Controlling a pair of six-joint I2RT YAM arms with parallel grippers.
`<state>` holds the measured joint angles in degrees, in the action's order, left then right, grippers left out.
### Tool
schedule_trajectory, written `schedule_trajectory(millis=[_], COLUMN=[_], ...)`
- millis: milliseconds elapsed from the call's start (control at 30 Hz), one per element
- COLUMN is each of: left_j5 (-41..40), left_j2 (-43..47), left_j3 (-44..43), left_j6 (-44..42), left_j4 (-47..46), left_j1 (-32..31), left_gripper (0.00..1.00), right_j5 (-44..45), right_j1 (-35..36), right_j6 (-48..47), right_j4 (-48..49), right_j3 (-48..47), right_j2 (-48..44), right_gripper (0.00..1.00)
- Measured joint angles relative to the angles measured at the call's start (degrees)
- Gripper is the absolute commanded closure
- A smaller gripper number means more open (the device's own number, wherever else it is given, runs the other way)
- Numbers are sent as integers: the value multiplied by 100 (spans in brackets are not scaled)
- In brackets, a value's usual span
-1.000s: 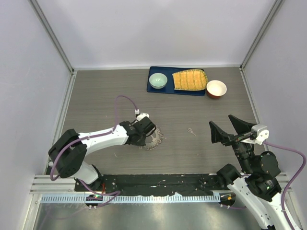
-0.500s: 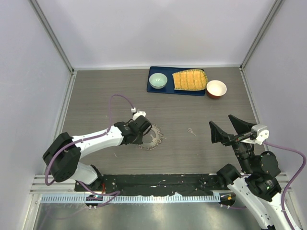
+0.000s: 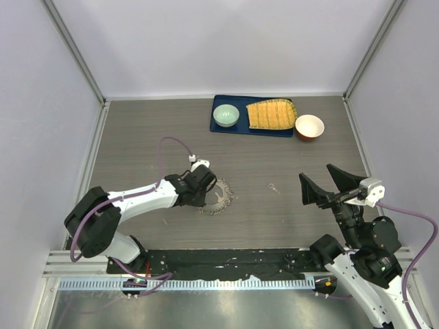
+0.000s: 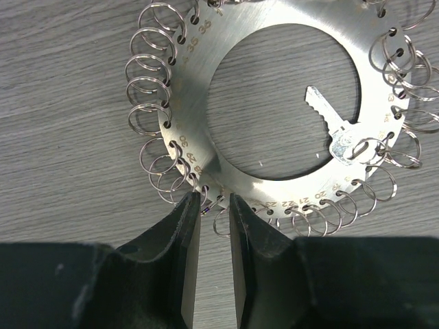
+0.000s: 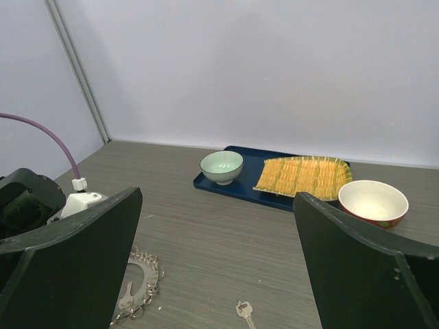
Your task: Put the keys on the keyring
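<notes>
The keyring (image 3: 219,199) is a flat grey metal disc fringed with many small split rings, lying on the table left of centre. In the left wrist view the keyring (image 4: 206,96) fills the frame, and one silver key (image 4: 334,130) hangs on a split ring at its right side. My left gripper (image 3: 208,193) is at the ring's near edge; in its wrist view the gripper (image 4: 214,205) has the jaws a narrow gap apart, with a split ring lying between the tips. A loose silver key (image 3: 274,187) lies on the table, also in the right wrist view (image 5: 243,312). My right gripper (image 3: 329,184) is wide open and raised, away from both.
A blue tray (image 3: 243,129) at the back holds a pale green bowl (image 3: 226,114) and a yellow bamboo mat (image 3: 271,114). An orange bowl (image 3: 309,127) stands just right of the tray. White walls enclose the table.
My left gripper has drawn slightly left off the keyring, uncovering more of it, and the arm's elbow has shifted. The right arm and the loose key have not moved.
</notes>
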<state>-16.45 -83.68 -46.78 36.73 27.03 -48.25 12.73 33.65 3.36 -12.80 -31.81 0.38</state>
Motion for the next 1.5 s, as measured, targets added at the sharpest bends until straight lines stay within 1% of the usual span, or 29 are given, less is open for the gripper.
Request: schedule_trajectory(millis=[300,667,933,1067,1167,1200,1333,1500], left_j5=[2,83,125,131,157,173,260,297], left_j2=[-133,-131,-101,-101,-94,-90,66,549], left_j3=[0,22,52,52,52,52,52,50], left_j6=[2,39,74,79,79,79,66,-42], left_j4=[2,24,31,50,66,76,184,297], left_j1=[0,2,2,2,2,2,2,0], left_gripper=[69,74,82,88,93,99,100,100], right_j5=[0,0,-2,-2,-2,-2,-9,-131], right_j1=[0,0,0,0,0,0,0,0], right_j6=[0,-2,-2,-2,0,-2,0,0], right_j4=[2,37,37,37,39,37,37,57], right_j3=[2,2,2,2,2,2,2,2], right_j2=[0,0,0,0,0,0,2,31], right_gripper=[0,0,0,0,0,0,0,0])
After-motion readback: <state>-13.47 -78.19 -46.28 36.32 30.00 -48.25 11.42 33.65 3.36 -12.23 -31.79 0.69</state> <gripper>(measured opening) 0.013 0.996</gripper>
